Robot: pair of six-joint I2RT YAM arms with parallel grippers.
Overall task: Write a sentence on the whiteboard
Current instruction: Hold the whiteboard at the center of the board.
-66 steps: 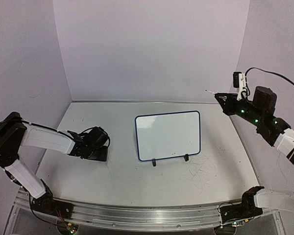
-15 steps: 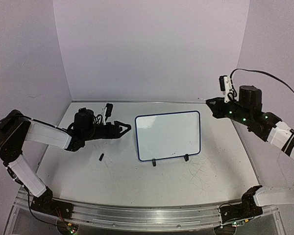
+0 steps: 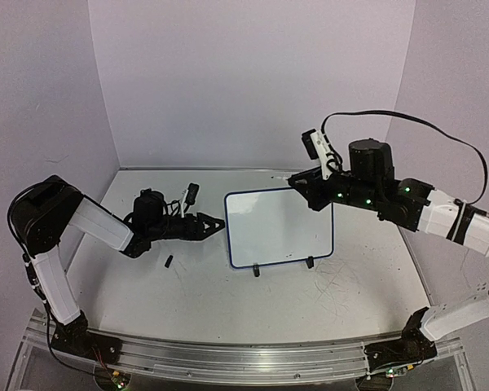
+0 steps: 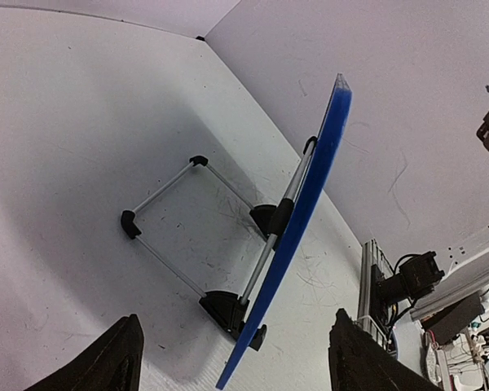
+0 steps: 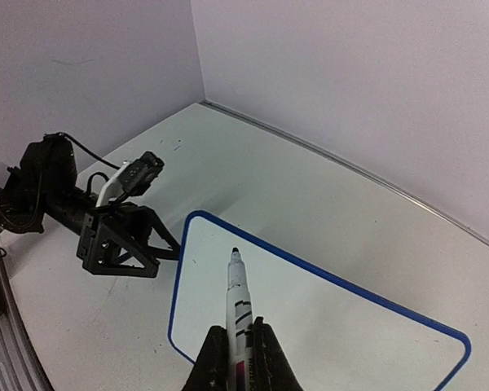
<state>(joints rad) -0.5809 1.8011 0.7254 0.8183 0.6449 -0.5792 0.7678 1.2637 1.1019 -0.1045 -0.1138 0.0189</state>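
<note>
The whiteboard (image 3: 281, 226) stands mid-table on its feet, blue-framed, its face blank; no sentence is in view. My right gripper (image 3: 297, 182) hovers over the board's top edge, shut on a white marker (image 3: 284, 177) whose uncapped tip points left. In the right wrist view the marker (image 5: 239, 305) runs out from between the fingers (image 5: 214, 358) over the whiteboard (image 5: 326, 326). My left gripper (image 3: 216, 224) is open beside the board's left edge. In the left wrist view the whiteboard (image 4: 310, 204) shows edge-on, its lower corner between the spread fingers (image 4: 114, 358).
A small black marker cap (image 3: 169, 261) lies on the table left of the board. The wire stand (image 4: 167, 236) and black feet (image 4: 224, 308) stick out behind the board. An aluminium rail (image 3: 228, 358) runs along the near edge. Walls close three sides.
My right arm has swung left from the right wall until the marker is over the board's top. My left gripper has moved right, up to the board's left edge.
</note>
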